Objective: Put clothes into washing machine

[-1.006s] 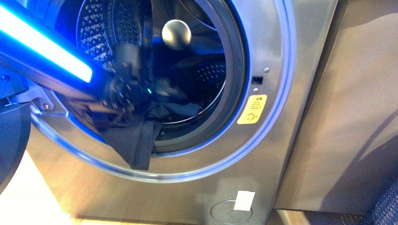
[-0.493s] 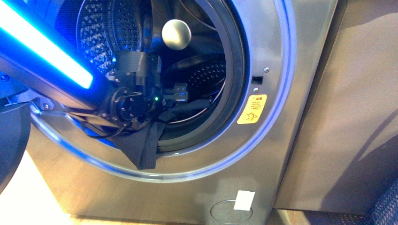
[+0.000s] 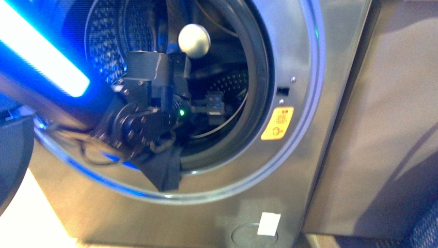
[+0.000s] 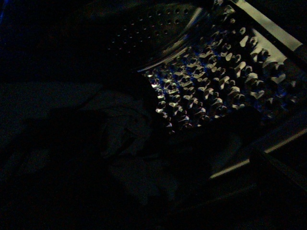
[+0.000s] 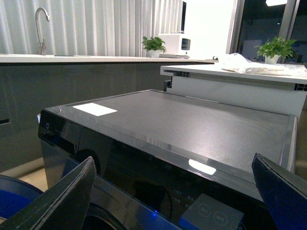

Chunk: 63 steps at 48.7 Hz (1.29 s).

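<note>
The washing machine (image 3: 304,62) is silver-grey and its round porthole stands open. My left arm reaches through the opening, and my left gripper (image 3: 214,103) is open inside the perforated drum (image 3: 106,41). The dark teal clothes (image 3: 165,173) lie under the arm, with a flap hanging out over the porthole's lower lip. The left wrist view is very dark: it shows the drum wall (image 4: 216,81) and dim crumpled cloth (image 4: 120,129). My right gripper (image 5: 173,160) is open and empty, above and in front of the machine's top (image 5: 192,120) and black control panel (image 5: 144,187).
An orange sticker (image 3: 277,124) sits right of the porthole and a white label (image 3: 268,223) is low on the front. A grey-brown cabinet (image 3: 392,129) stands to the right. The open door's edge (image 3: 13,155) is at the left. A counter with tap (image 5: 42,28) stands behind.
My left arm has pushed deeper into the drum, the gripper moving right and inward. The cloth that lay spread in the opening is now mostly hidden; the flap still hangs over the lip.
</note>
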{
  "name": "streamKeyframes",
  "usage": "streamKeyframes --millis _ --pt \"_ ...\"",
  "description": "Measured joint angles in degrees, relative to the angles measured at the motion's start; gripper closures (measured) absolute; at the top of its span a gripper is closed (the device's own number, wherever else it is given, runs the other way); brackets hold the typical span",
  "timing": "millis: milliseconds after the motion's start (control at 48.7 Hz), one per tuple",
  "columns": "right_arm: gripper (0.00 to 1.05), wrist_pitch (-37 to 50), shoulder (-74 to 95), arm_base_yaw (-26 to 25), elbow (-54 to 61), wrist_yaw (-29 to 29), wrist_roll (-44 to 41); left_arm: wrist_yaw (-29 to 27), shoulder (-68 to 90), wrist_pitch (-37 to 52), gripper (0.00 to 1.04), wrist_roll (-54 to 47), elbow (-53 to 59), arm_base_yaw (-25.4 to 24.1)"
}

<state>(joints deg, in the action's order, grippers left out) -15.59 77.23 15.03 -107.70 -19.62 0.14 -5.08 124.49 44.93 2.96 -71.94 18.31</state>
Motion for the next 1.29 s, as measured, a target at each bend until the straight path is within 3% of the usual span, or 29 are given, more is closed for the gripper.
streamKeyframes --millis 801,1047,1294 --pt "0.07 0.0 0.0 0.0 0.0 0.0 0.0 3.9 -25.8 7.8 0.07 -6.0 29.2 4.0" --pt "0.07 0.0 0.0 0.0 0.0 0.0 0.0 5.2 -39.5 3.7 0.07 -6.0 37.1 5.7" --pt "0.07 0.0 0.0 0.0 0.0 0.0 0.0 6.8 -60.8 -7.2 0.07 -6.1 42.4 6.5"
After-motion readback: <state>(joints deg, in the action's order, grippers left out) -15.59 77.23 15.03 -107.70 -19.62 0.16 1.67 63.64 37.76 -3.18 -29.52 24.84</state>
